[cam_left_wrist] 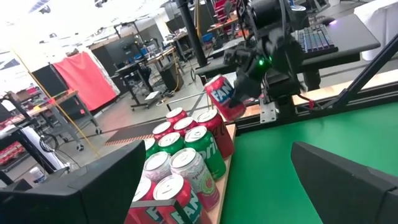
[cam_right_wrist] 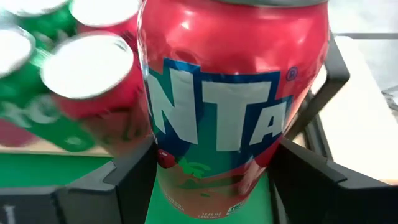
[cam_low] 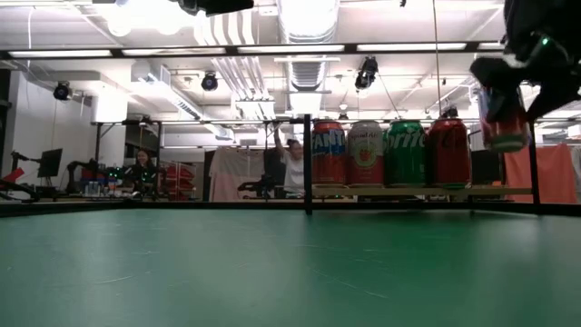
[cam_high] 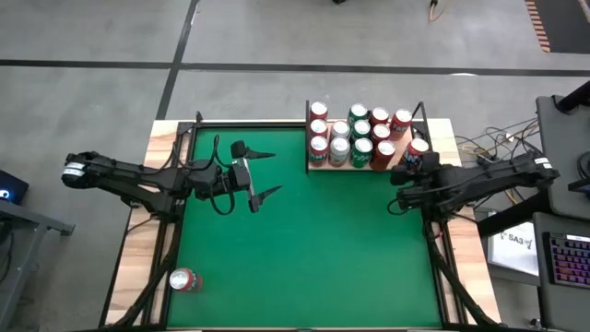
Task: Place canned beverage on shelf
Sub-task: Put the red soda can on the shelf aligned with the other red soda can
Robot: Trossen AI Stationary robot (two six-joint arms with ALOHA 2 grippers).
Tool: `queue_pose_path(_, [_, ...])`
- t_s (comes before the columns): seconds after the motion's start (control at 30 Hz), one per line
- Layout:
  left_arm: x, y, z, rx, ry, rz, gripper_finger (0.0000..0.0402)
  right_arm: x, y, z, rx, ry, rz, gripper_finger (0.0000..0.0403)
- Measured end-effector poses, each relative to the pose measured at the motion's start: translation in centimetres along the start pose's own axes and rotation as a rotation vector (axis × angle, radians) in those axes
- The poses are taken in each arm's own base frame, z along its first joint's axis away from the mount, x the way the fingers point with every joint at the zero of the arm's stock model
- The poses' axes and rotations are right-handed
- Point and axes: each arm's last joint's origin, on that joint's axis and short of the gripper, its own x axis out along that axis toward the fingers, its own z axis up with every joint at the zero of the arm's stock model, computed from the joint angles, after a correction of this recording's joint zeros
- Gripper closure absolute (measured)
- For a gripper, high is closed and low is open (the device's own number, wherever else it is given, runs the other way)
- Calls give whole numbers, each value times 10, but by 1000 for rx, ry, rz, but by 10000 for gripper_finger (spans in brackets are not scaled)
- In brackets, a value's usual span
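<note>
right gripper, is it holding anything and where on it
The right gripper holds a red Fanta can by its sides, low on the body; the left gripper holds nothing.

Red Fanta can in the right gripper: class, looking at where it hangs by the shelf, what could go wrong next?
The right gripper holds the red Fanta can tilted in the air at the shelf's corner.

1. Set down tilted, it may topple.
2. The standing cans crowd the shelf; lowering it there could knock a neighbour.
3. It might catch the black edge rod.

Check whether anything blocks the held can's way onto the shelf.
Nothing stands between them. The right end effector holds the red Fanta can above the shelf's right end, beside the standing cans, which fill most of the rest.
</note>
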Motion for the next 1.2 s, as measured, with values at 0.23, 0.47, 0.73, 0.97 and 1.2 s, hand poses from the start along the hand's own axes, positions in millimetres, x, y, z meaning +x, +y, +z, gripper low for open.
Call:
queue_pose_path(0.23, [0,0,-1,-15,7,-2,15,14,8,-19,40,28,-23,142])
queue_pose_path(0.47, [0,0,-1,-11,8,-2,15,20,8,-21,82,-22,-58,142])
queue_pose_path(0.73, [0,-2,-5,-5,40,-13,15,23,7,-19,107,-47,-75,142])
queue_pose_path(0.97, [-1,-1,-7,49,83,15,15,28,6,-15,124,-62,-118,142])
queue_pose_path(1.2, [-8,3,-8,89,119,36,15,33,7,-16,129,-98,-139,142])
